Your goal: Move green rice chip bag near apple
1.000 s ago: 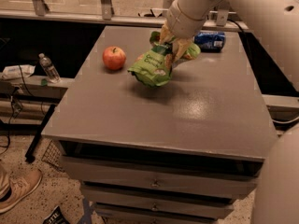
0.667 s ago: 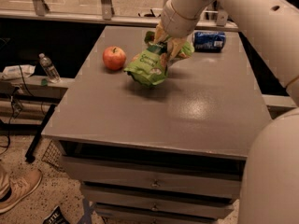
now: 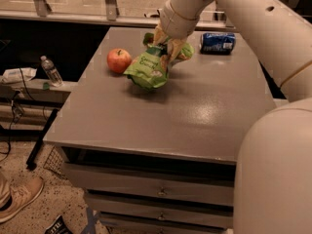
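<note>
Starting at the lower left corner, find a tan shoe [image 3: 14, 201] on the speckled floor. Higher up along the left edge, see a small clear water bottle [image 3: 50, 71] standing upright on a low ledge [image 3: 34, 85], apart from the table. Next, note the grey table [image 3: 195, 106] filling the middle of the frame, with drawers [image 3: 156, 191] stacked below its front edge.

On the upper left part of the tabletop, spot the apple [image 3: 119, 60], red with a yellowish patch, stem up, resting alone. Just right of it, with only a narrow gap between, find the green chip bag [image 3: 148, 69], crinkled and hanging at a tilt, white lettering facing forward, shadow under it on the tabletop. Cannot tell whether its lower edge touches the surface.

Directly above and slightly right of the bag, locate the gripper [image 3: 168, 48], upper centre of the frame, its yellowish fingers [image 3: 174, 48] pinched together on the bag's crumpled top.

Farther right, near the table's back edge, see a blue soda can [image 3: 217, 42] lying on its side, apart from the bag. Along the upper right and down the right edge, follow the thick cream arm [image 3: 243, 13].
</note>
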Controlling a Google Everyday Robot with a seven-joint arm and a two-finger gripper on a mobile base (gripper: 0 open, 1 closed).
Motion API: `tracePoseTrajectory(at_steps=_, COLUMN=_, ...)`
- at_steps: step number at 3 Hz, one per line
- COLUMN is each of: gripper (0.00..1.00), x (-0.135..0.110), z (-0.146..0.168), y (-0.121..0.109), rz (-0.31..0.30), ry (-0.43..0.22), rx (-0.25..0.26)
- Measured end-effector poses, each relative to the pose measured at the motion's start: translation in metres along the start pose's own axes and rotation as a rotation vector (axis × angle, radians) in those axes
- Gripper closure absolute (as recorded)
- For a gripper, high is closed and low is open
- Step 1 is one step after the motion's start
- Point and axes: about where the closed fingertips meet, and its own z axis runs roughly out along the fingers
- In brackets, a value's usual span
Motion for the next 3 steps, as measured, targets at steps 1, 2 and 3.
tracePoseTrajectory(at_steps=1, gripper=1.0, x=-0.006, z=0.007, y=-0.009, rz=-0.025, ry=-0.02, rx=0.002)
tracePoseTrajectory(at_steps=2, gripper=1.0, x=-0.01, z=0.015, y=-0.013, rz=-0.038, ry=-0.036, rx=-0.007)
tracePoseTrajectory(at_steps=3, gripper=1.0, x=-0.008, z=0.024, y=-0.013, rz=-0.033, ry=-0.045, rx=-0.019)
